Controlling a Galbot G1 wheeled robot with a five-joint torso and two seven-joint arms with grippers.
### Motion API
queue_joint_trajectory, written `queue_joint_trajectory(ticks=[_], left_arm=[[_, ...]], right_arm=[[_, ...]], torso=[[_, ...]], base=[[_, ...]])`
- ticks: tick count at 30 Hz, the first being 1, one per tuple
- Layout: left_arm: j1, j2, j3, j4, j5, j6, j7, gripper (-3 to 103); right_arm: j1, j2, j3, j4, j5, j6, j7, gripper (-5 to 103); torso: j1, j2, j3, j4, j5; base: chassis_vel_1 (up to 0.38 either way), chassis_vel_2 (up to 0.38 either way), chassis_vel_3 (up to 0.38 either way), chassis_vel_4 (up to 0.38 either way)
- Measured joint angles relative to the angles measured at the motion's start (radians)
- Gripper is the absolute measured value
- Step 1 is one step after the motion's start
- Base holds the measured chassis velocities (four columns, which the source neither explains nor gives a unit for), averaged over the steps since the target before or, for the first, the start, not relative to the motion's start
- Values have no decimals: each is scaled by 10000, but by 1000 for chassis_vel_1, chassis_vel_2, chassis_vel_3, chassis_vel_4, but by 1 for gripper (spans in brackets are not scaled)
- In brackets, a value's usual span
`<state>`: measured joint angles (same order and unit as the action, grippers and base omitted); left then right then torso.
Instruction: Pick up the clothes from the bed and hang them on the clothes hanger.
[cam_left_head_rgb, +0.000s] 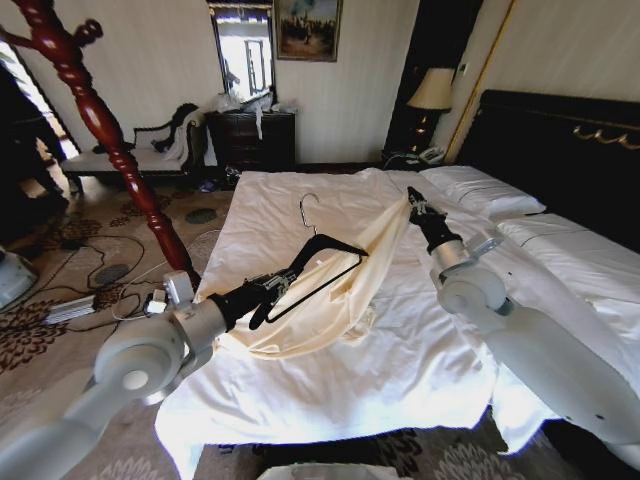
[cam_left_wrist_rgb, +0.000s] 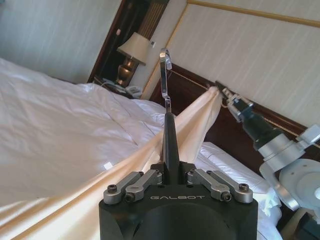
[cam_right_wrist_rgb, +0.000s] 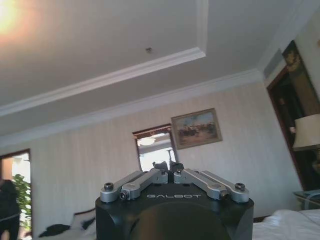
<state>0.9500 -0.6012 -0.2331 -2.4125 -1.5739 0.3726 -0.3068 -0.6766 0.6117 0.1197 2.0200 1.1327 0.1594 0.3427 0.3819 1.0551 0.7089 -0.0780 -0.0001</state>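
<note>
The pale cream clothes (cam_left_head_rgb: 345, 290) hang in a long slack band above the white bed (cam_left_head_rgb: 400, 370). Their upper end is pinched in my right gripper (cam_left_head_rgb: 413, 200), which is raised over the middle of the bed near the pillows. My left gripper (cam_left_head_rgb: 272, 288) is shut on one arm of the black clothes hanger (cam_left_head_rgb: 320, 265), whose silver hook points toward the far end of the bed. The hanger lies against the cloth, wholly in front of it. In the left wrist view the hanger (cam_left_wrist_rgb: 170, 135) rises from the shut left gripper (cam_left_wrist_rgb: 170, 172), with the clothes (cam_left_wrist_rgb: 125, 175) stretching up to the right gripper (cam_left_wrist_rgb: 221, 90).
A red turned wooden post (cam_left_head_rgb: 100, 130) stands at the left beside the bed. Cables and a power strip (cam_left_head_rgb: 70, 308) lie on the carpet. A dark dresser (cam_left_head_rgb: 250, 140), a bench and a lamp (cam_left_head_rgb: 432, 95) line the far wall. The black headboard (cam_left_head_rgb: 560, 150) runs along the right.
</note>
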Motion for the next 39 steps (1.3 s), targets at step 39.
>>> queue_joint_trajectory(ticks=[39], left_arm=[[-2341, -3079, 2879, 2855, 394, 666, 1859, 16]], right_arm=[[1243, -247, -559, 328, 789, 993, -2094, 0]], torso=[[0, 0, 0, 0, -1]], base=[[0, 0, 0, 0]])
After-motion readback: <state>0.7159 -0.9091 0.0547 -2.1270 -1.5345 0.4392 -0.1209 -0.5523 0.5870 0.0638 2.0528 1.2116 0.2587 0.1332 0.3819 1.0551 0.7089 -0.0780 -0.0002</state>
